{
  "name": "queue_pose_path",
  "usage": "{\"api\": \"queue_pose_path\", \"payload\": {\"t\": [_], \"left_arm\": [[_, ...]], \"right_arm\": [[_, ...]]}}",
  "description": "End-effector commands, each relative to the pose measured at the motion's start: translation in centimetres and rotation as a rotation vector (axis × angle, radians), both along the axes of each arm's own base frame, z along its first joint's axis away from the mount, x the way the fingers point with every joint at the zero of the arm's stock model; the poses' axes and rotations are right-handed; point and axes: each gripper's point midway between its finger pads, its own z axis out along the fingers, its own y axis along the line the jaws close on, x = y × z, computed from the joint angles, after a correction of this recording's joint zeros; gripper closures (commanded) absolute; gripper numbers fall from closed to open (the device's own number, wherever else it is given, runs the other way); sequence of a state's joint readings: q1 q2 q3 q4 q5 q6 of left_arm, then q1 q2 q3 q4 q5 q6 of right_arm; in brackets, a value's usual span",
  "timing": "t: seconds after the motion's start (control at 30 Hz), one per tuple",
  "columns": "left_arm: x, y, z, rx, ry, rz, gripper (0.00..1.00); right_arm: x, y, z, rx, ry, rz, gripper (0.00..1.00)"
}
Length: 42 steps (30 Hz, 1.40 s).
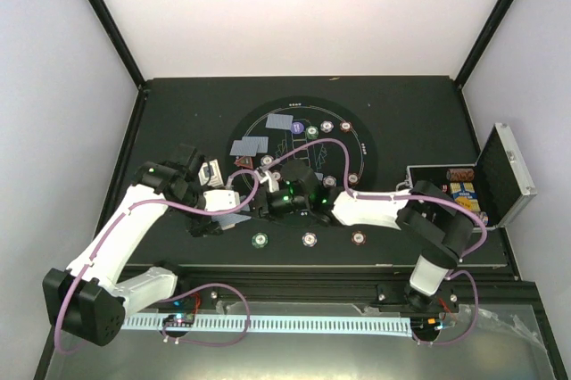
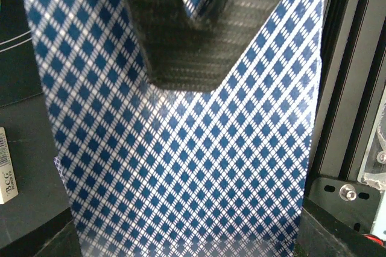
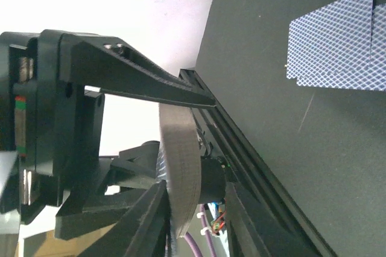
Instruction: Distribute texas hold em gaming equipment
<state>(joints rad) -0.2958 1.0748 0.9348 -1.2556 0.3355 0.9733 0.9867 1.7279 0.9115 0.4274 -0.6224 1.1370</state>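
Blue-diamond-backed playing cards fill the left wrist view, clamped between the fingers of the left gripper at the near-left rim of the round mat. The right gripper brackets the stack edge-on, the left gripper's finger at the stack's top; whether it grips cannot be told. Further cards and striped chips lie on the mat.

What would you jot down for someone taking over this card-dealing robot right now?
Left gripper: shut on the deck.
Right gripper: its fingers straddle the deck's edge; whether it grips a card is unclear.
Done: face-down cards and several chips lie on the round mat; three chips sit in a row nearer the arms.
Left: probably more cards to deal; more chips wait in the open case.
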Motion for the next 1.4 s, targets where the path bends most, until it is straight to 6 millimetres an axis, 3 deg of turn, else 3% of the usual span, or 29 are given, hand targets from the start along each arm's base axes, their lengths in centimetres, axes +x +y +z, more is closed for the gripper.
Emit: {"api": "queue_pose_path", "payload": {"t": [0.0,0.23,0.47,0.57,0.7,0.87,0.97,1.07,1.2,1.37], "left_arm": [[0.5,-0.2,1.3,-0.021,-0.035,0.002,0.98],[0.5,0.0,1.0,-0.01,-0.038,0.001,0.98],[0.4,0.1,0.9,-0.005,-0.041,0.001,0.99],[0.4,0.1,0.9,-0.002,-0.041,0.001,0.98],[0.3,0.1,0.9,-0.004,-0.036,0.002,0.98],[0.4,-0.1,1.1,-0.016,-0.03,0.01,0.98],[0.5,-0.3,1.3,-0.023,-0.031,0.019,0.98],[0.5,-0.4,1.5,-0.03,-0.029,0.021,0.98],[0.5,-0.5,1.6,-0.035,-0.026,0.024,0.99],[0.4,-0.4,1.4,-0.035,-0.021,0.023,0.98]], "right_arm": [[0.1,-1.5,-1.1,-0.072,0.001,-0.028,0.75],[0.7,-2.4,1.3,-0.06,-0.034,-0.054,0.99],[2.7,-5.2,1.5,-0.119,-0.063,-0.092,0.99],[4.9,-7.1,1.4,-0.133,-0.068,-0.132,0.99],[9.9,-10.0,1.1,-0.172,-0.09,-0.203,0.99],[19.2,-12.7,-0.4,-0.244,-0.11,-0.288,0.99],[25.7,-13.6,-0.7,-0.248,-0.116,-0.342,0.99],[30.4,-13.5,-2.5,-0.268,-0.093,-0.366,0.99],[34.5,-12.5,-6.2,-0.289,-0.042,-0.379,0.99],[37.0,-11.7,-8.8,-0.287,-0.008,-0.407,0.98]]}}
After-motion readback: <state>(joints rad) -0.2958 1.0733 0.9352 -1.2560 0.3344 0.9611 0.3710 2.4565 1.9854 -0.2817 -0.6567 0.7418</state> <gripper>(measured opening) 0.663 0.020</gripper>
